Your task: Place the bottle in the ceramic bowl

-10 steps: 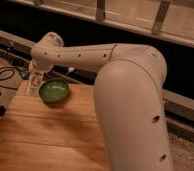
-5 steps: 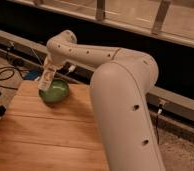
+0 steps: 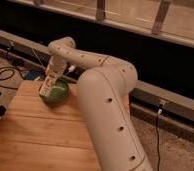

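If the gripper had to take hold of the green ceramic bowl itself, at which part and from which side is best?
Probably the rim on the near right side of the ceramic bowl, from above: it is shallow and round, so only its thin edge suits a pinch. The far left part is covered by the bottle, which hangs tilted over it under the gripper.

Wooden table (image 3: pixel 35 135), black cable (image 3: pixel 2 75)

My gripper (image 3: pixel 52 80) holds the bottle (image 3: pixel 48 86) over the ceramic bowl (image 3: pixel 56 92); I can't read its label.
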`<state>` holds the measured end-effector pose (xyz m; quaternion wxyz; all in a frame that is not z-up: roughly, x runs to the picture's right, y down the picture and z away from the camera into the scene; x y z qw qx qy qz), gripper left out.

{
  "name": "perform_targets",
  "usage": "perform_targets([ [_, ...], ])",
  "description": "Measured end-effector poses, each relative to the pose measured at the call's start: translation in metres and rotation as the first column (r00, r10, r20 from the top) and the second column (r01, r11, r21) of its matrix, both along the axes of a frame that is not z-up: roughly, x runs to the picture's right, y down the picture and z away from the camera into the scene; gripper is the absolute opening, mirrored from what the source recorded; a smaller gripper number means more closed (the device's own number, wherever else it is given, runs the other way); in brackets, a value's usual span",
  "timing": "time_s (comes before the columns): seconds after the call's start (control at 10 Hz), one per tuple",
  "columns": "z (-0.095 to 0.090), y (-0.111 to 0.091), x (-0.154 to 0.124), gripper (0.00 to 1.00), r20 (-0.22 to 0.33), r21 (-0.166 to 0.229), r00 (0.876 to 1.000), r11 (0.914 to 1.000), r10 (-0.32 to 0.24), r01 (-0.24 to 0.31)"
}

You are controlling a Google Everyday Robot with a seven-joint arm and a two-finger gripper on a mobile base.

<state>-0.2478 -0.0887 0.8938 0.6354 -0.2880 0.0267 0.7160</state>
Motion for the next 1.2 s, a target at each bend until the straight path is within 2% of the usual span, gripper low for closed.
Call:
perform_targets([
  [0.3, 0.0014, -0.0006, 0.0023, 0.35, -0.002, -0.003, 1.0, 1.0, 0.002, -0.002],
  [0.4, 0.0014, -0.0002, 0.0015, 0.48, -0.001, -0.003, 1.0, 1.0, 0.001, -0.001],
  [0.7, 0.0011, 0.0002, 0.0, 0.75, 0.0, -0.003, 1.0, 1.0, -0.001, 0.001],
  [0.8, 0.0013, 0.0, 0.0008, 0.8, -0.001, -0.003, 1.0, 1.0, 0.0, 0.0],
  [1.2, 0.0019, 0.0, 0.0022, 0.8, -0.002, -0.004, 1.0, 1.0, 0.001, -0.001],
])
